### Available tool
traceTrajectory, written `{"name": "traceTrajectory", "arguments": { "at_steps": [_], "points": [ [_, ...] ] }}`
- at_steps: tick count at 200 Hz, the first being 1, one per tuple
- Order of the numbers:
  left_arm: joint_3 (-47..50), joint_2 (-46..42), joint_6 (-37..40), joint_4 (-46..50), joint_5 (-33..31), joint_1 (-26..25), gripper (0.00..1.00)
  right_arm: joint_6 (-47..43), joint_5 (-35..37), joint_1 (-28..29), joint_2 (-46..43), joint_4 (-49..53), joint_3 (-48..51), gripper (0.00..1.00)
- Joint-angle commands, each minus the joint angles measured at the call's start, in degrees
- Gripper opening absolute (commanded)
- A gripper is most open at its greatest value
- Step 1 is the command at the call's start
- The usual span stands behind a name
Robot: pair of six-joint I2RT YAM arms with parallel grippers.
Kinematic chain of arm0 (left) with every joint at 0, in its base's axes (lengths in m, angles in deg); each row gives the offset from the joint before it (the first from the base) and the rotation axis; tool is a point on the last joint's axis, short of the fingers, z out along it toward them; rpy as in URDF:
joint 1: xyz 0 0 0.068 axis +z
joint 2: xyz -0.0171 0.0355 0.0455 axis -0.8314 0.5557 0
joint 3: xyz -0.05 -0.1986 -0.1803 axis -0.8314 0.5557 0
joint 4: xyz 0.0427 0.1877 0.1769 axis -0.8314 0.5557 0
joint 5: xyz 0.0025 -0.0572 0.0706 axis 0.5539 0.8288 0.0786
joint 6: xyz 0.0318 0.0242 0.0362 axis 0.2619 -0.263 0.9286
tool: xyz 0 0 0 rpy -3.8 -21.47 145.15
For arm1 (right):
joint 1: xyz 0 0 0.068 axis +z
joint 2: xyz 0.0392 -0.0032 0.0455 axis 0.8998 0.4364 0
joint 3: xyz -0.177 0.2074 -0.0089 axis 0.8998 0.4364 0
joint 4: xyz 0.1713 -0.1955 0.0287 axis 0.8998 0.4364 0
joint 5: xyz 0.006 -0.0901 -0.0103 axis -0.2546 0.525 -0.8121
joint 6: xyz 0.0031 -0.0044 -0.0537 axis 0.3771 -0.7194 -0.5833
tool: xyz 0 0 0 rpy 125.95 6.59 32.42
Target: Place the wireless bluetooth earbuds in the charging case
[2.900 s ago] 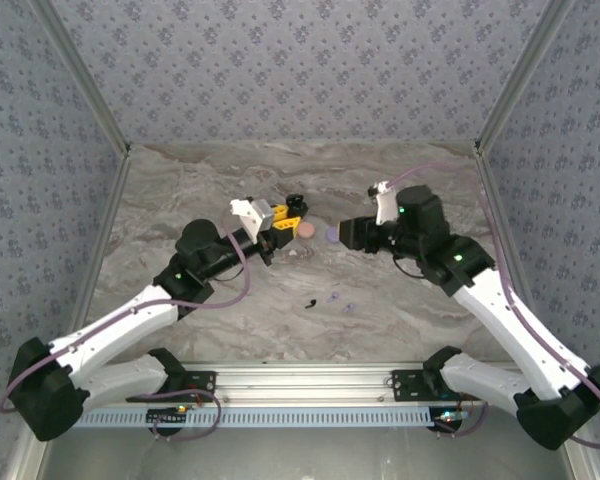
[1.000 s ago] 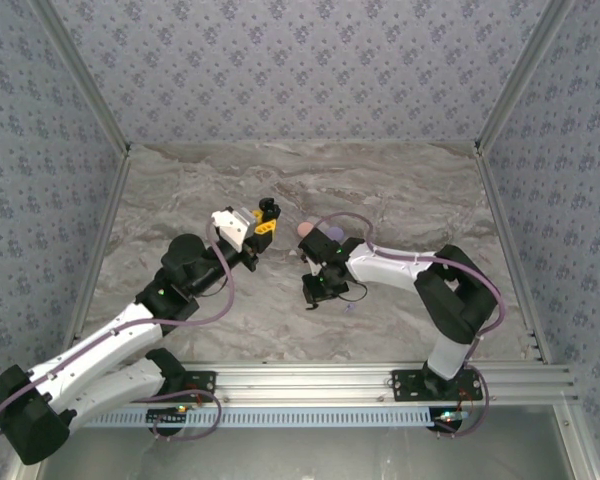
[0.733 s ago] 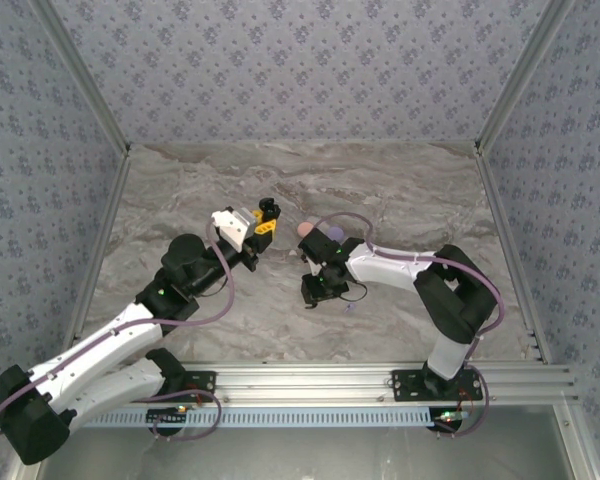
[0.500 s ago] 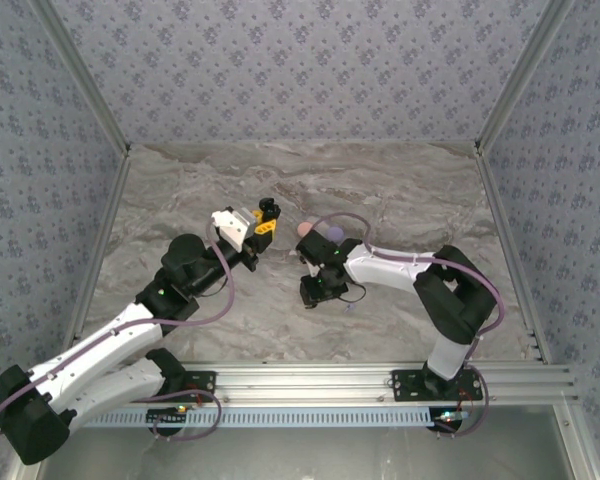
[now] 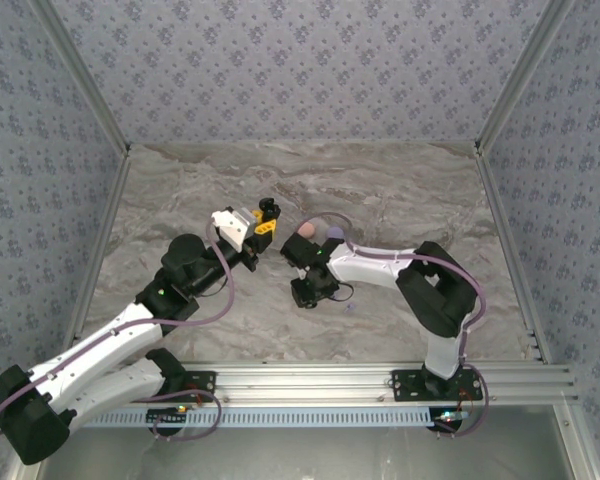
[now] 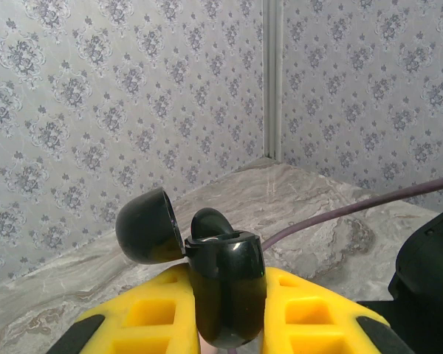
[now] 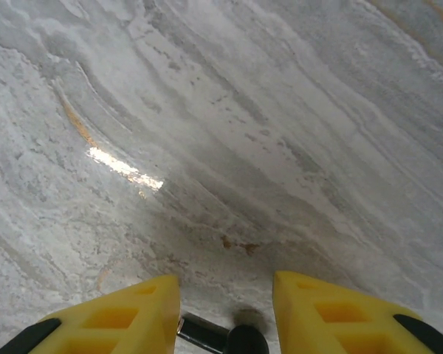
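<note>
No legible text or markings

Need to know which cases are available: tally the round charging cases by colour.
black case: 1
pink case: 1
lilac case: 1
Total: 3

**Black case open, black bud on the table**

The black charging case (image 6: 225, 295) stands upright, clamped in the left gripper (image 6: 227, 321), with its round lid (image 6: 149, 226) swung open to the left. The black earbud (image 7: 232, 339) lies on the marble table (image 7: 207, 147), between the spread fingers of the right gripper (image 7: 225, 295). A tiny lilac earbud (image 5: 350, 307) lies near it.
</note>
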State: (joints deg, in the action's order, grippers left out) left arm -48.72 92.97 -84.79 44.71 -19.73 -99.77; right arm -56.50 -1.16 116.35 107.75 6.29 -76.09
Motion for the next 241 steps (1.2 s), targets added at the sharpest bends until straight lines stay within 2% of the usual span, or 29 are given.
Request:
{"name": "traceTrajectory", "arguments": {
  "at_steps": [1, 114, 180, 241],
  "points": [
    [-0.6, -1.4, 0.6, -0.3, -0.9, -0.3, 0.0, -0.8, 2.7, 1.0, 1.4, 4.6, -0.9, 0.41],
    [-0.9, -1.1, 0.9, -0.7, -0.9, -0.3, 0.0, 0.0, 7.6, 3.1, -2.2, 10.3, 0.9, 0.4],
    [-1.5, -0.8, 1.0, -0.4, -0.7, -0.2, 0.0, 0.0, 2.8, 2.4, -5.1, 6.1, 0.4, 0.37],
    [-1.5, -1.1, 1.1, -0.1, -0.7, -0.3, 0.0, 0.1, 3.4, 1.0, -3.3, 6.9, 0.1, 0.34]
  ]
}}
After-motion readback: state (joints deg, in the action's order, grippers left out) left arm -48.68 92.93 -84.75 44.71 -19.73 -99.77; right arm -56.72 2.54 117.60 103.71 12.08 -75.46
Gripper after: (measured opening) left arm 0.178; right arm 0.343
